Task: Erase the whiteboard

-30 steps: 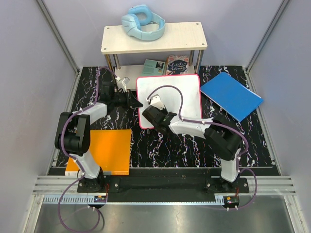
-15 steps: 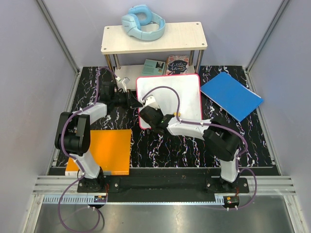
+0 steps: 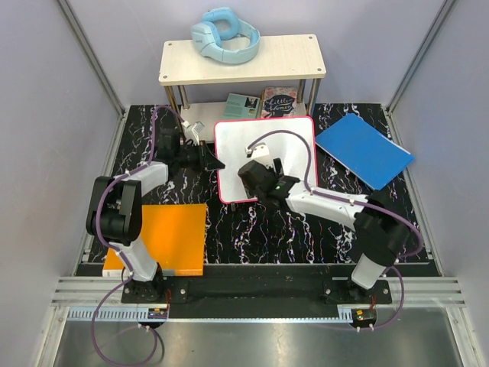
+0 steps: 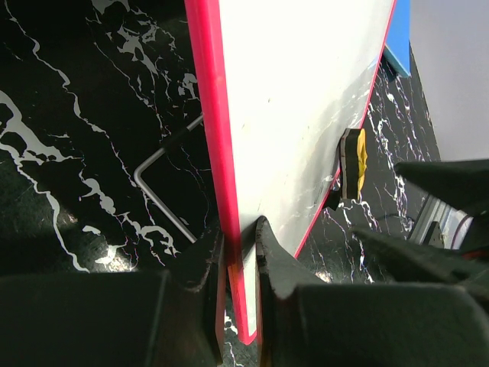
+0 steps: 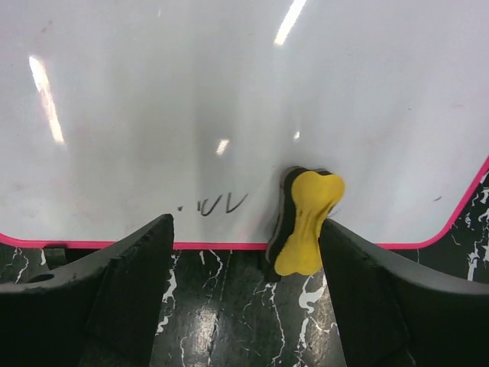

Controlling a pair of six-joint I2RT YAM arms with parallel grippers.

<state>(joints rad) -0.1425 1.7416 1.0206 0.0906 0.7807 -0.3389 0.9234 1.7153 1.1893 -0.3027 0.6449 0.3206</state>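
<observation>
**A:** Jaws first. The left gripper [image 4: 238,229] is pinching the red left rim of the whiteboard [image 3: 231,136], holding it steady. The right gripper [image 5: 244,229] is spread wide and grips nothing.

**B:** Eraser?

**A:** The yellow eraser [image 5: 306,222] lies on the board at its near rim, just beside the right finger. Can't tell if they touch.

**B:** Where's the board?

**A:** Middle-back of the table [image 3: 252,229], with both arms reaching over it.

**B:** What changed?

**A:** Half a second ago the right wrist was over the board's near-left corner. Now it has swung right, toward the middle of the near edge. The left arm is the same.

**B:** So?

**A:** Probably lining up on the eraser to grab it. A small dark scribble [image 5: 214,204] sits by the near rim, left of the eraser, so the erasing isn't finished.
</observation>
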